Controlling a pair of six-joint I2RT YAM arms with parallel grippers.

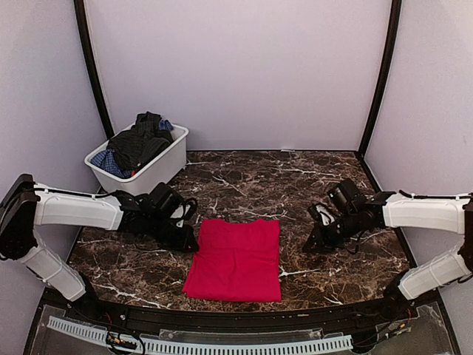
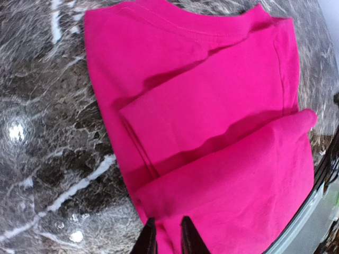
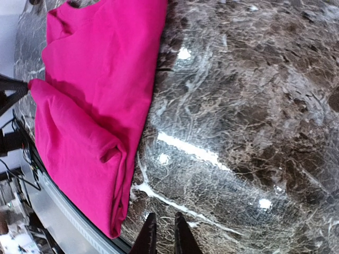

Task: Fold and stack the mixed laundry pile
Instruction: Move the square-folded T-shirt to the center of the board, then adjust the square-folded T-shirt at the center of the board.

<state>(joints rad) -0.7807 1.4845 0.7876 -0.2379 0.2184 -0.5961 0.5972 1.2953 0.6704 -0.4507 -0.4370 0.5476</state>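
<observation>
Quick status from my end. The red cloth (image 1: 236, 259) is folded into a rough rectangle and lies flat on the dark marble worktop (image 1: 295, 185), near the front edge, right btwn my two arms. From my wrist cams you can see layers folded over each other, w/ a fat rolled fold across the middle.

My left claw (image 2: 167, 239) is low at the cloth's left edge, tips barely apart, just a slit, nothing clamped. My right claw (image 3: 162, 236) is on the other side over bare marble, near the cloth but not touching it. Tips are also only a crack apart, and empty.

The rest of the laundry pile sits heaped in the white plastic bin (image 1: 159, 171) at the back-left corner. A dark charcoal shirt (image 1: 137, 146) is on top, and a blue checked garment (image 1: 111, 163) pokes out at the left rim.
</observation>
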